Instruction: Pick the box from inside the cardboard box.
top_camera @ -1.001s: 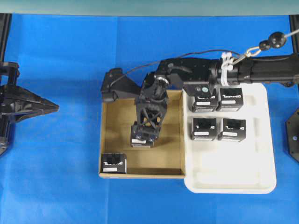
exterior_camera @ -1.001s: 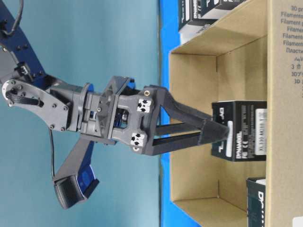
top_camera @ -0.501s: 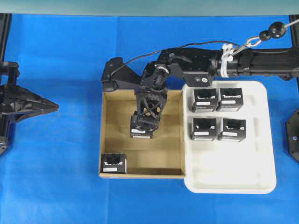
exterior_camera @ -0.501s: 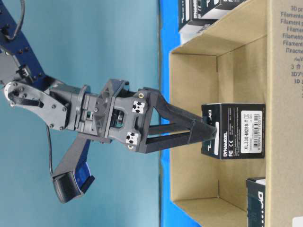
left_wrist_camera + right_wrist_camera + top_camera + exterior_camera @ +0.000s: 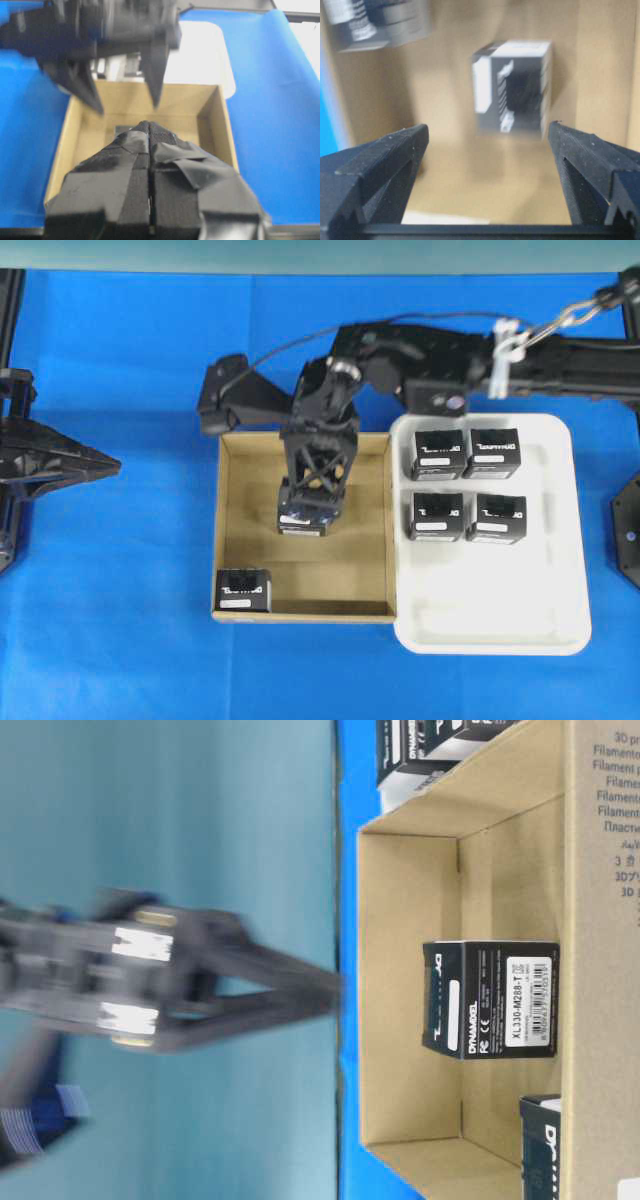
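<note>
I see the right gripper (image 5: 485, 145) spread wide above the box (image 5: 512, 90), clear of it, inside the cardboard box (image 5: 240, 520); the left gripper (image 5: 149, 150) is pressed together.

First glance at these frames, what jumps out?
The right gripper hangs wide open above a black box in the middle of the cardboard box, holding nothing. A second black box sits in the carton's near-left corner, and four more fill the far end of the white tray beside it. The left gripper is shut, parked far left.
</note>
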Motion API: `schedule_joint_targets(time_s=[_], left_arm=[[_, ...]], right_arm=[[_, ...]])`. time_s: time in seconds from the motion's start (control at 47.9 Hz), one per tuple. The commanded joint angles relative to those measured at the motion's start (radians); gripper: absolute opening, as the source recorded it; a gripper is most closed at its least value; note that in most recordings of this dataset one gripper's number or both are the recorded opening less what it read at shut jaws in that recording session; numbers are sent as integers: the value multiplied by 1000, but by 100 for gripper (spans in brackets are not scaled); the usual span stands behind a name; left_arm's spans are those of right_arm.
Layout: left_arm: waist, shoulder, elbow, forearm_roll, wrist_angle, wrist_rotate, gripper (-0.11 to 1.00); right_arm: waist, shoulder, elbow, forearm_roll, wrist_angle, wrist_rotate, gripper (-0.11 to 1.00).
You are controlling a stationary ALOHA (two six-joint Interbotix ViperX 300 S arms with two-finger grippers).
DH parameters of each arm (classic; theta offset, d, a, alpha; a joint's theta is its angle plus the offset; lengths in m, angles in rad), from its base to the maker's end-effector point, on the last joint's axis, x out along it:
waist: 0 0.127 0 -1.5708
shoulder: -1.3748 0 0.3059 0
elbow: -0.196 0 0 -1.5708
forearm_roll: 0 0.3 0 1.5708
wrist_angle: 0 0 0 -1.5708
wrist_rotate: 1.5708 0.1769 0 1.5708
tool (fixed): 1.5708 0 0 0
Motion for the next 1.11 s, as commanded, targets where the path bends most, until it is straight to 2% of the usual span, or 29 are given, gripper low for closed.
schedule_joint_targets(time_s=[0.0, 0.146, 0.313, 0.417, 0.855, 1.085], left_arm=[[2, 5, -29, 3, -5, 0, -7], [2, 5, -29, 2, -5, -2, -7], [0, 3, -31, 3, -5, -2, -7], [-2, 2, -31, 3, -5, -2, -7], [-14, -9, -34, 2, 9, -20, -7], [-15, -17, -40, 3, 44, -31, -7]], right_arm=[[-2, -57, -58, -6, 63, 2, 100], [-9, -110, -130, -41, 167, 14, 100], [-8, -126, -216, -144, 284, 60, 100], [-2, -124, -268, -176, 344, 63, 100], [31, -169, -362, -186, 387, 67, 100], [34, -186, -316, -192, 379, 67, 100]])
